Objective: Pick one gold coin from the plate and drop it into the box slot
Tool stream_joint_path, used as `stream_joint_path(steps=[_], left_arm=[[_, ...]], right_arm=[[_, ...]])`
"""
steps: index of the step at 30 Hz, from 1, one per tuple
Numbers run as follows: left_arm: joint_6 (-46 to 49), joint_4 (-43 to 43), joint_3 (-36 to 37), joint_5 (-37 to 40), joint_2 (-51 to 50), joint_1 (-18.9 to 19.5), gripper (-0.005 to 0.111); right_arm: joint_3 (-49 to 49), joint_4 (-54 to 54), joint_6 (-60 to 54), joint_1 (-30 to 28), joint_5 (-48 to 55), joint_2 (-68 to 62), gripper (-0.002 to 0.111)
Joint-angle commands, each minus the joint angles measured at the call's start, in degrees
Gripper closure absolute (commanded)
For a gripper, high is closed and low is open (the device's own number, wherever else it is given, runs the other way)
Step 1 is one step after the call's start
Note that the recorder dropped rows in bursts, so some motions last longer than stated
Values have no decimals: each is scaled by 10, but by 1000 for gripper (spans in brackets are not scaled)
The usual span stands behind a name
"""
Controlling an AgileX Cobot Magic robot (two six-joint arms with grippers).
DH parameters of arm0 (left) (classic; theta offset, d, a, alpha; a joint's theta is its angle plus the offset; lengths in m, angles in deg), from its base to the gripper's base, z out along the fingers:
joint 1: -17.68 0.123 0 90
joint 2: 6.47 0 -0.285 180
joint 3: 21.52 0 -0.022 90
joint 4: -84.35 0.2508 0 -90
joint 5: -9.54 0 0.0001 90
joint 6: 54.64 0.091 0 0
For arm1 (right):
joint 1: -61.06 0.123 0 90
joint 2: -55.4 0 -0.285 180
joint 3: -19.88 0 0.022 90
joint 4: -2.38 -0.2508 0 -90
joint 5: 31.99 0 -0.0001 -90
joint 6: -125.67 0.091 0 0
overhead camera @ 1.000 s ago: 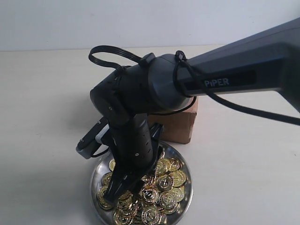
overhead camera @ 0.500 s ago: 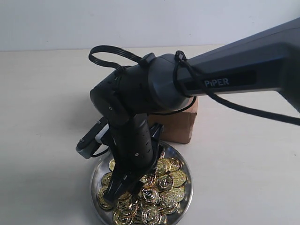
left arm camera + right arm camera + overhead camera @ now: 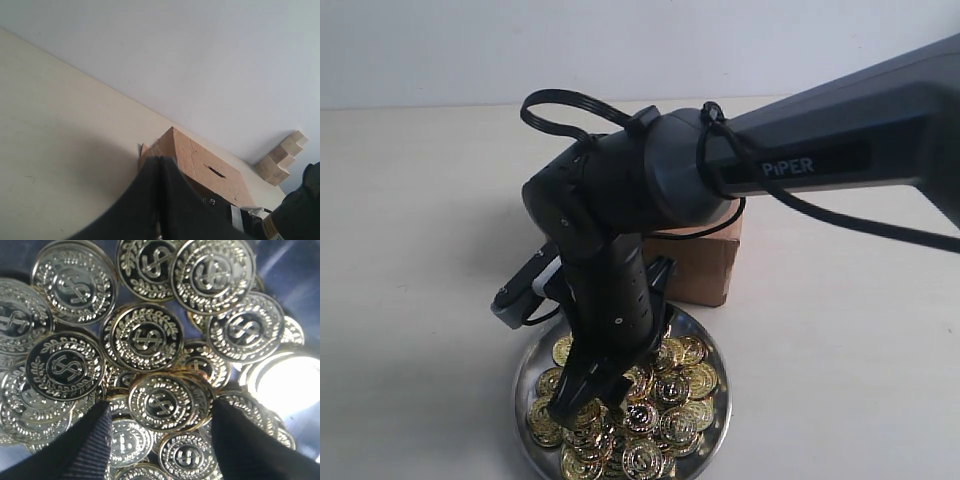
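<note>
The round silver plate (image 3: pixel 523 368) sits at the near edge of the exterior view, heaped with gold coins (image 3: pixel 672 388). My right gripper (image 3: pixel 588 402) points down into the heap. In the right wrist view it (image 3: pixel 161 412) is open, with one gold coin (image 3: pixel 162 402) lying between its dark fingers (image 3: pixel 87 445); there is a gap on at least one side. The brown cardboard box (image 3: pixel 705 265) stands just behind the plate, mostly hidden by the arm. In the left wrist view the box (image 3: pixel 197 162) shows its slot (image 3: pixel 216 172). My left gripper (image 3: pixel 159 161) is shut and empty, in front of the box.
The big dark right arm (image 3: pixel 800 160) with its looped cable (image 3: pixel 565 105) spans the scene above the box. Stepped pale wooden blocks (image 3: pixel 280 160) sit on the table beyond the box. Pale tabletop (image 3: pixel 410 250) surrounds the plate and box.
The right arm has shifted slightly to the right and its wrist has risen a little, with the gripper still down in the coin heap.
</note>
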State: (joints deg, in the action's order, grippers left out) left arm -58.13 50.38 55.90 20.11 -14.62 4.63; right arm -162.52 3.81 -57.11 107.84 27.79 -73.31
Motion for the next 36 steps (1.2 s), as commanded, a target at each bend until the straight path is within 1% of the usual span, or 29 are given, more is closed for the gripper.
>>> stream_joint_path(steps=[1, 22, 27, 36], left_arm=[[2, 1, -2, -2, 4, -3, 107], [2, 1, -2, -1, 4, -3, 107], [2, 1, -2, -1, 4, -3, 107], [2, 1, -2, 0, 4, -3, 107]], right_arm=[[-4, -7, -5, -4, -1, 1, 52], [-2, -14, 0, -4, 1, 1, 52], [-2, -17, -1, -2, -1, 1, 55], [-2, -26, -1, -2, -6, 1, 55]])
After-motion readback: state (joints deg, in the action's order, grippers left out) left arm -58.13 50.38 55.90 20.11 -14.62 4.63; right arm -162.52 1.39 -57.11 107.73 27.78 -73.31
